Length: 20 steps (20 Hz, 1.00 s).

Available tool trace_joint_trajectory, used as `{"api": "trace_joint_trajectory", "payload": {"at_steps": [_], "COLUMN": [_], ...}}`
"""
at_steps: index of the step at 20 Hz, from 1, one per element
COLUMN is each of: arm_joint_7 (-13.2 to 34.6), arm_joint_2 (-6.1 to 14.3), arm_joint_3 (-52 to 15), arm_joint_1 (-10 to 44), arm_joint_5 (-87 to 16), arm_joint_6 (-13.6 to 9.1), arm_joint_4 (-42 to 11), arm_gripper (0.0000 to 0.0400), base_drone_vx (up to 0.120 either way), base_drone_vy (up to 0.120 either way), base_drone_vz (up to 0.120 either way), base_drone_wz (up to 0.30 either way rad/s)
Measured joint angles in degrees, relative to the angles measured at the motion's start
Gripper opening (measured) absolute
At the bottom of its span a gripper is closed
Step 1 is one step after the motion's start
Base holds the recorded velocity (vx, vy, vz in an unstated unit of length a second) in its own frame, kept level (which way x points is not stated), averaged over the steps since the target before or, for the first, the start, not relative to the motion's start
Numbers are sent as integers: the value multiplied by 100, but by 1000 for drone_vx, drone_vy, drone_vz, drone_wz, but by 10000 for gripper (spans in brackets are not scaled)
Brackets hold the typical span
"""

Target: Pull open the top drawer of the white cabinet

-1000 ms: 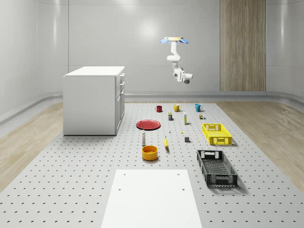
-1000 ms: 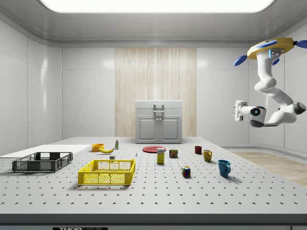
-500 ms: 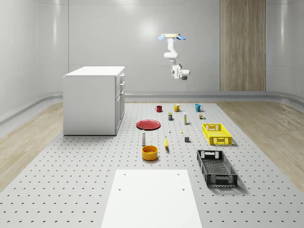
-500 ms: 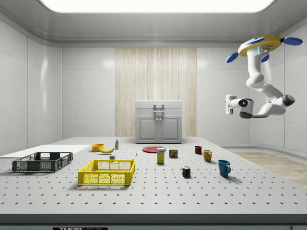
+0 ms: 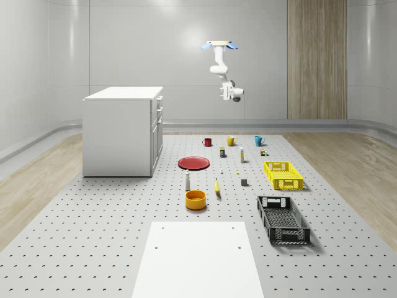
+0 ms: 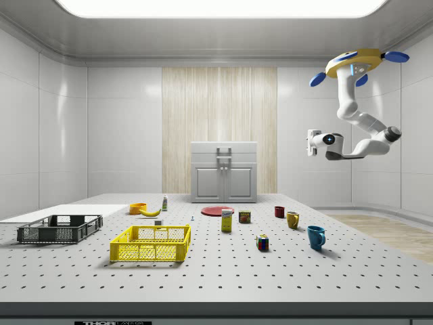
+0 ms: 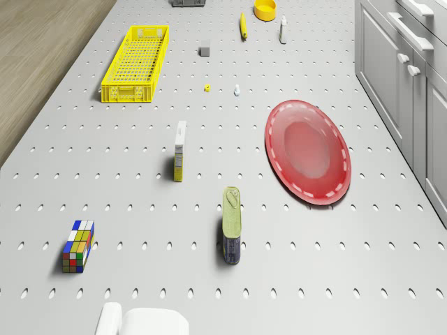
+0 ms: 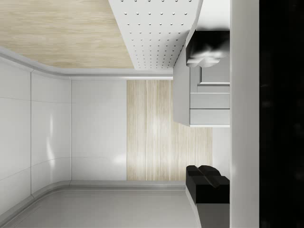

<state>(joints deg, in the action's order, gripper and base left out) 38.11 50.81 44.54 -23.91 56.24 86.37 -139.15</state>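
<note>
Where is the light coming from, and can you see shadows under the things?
Side view: a bright panel in the ceiling lights the room. Whole-scene view: the black crate casts a soft shadow. Drone view: small dark shadows beside the can and the box.

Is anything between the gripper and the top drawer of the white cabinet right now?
Nothing visible. The drone hovers high past the mugs, the gripper in open air facing the white cabinet. The plate and other items sit low on the table.

The white cabinet [image 7: 408, 77] is cut off by the drone view's edge.
</note>
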Motion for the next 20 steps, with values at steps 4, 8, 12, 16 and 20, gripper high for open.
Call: {"api": "trace_joint_trajectory", "payload": {"at_steps": [4,8,12,16,20], "arm_joint_7": [60,120,180,238,295], "arm_joint_2": [105,208,307,404,498], "arm_joint_3": [61,116,166,212,254], "arm_joint_1": [-130,-252,-367,-475,-578], "arm_joint_5": [-72,-145,-217,-288,-357], "arm_joint_6": [109,213,313,409,500], "arm_joint_4": [-15,-29,-42,-55,-67], "arm_gripper": [305,305,305,305,305], "base_drone_vx": [0,0,0,0,120], "base_drone_vy": [-120,-120,-120,-120,-30], "base_drone_vz": [0,0,0,0,0], "base_drone_wz": [0,0,0,0,0]}}
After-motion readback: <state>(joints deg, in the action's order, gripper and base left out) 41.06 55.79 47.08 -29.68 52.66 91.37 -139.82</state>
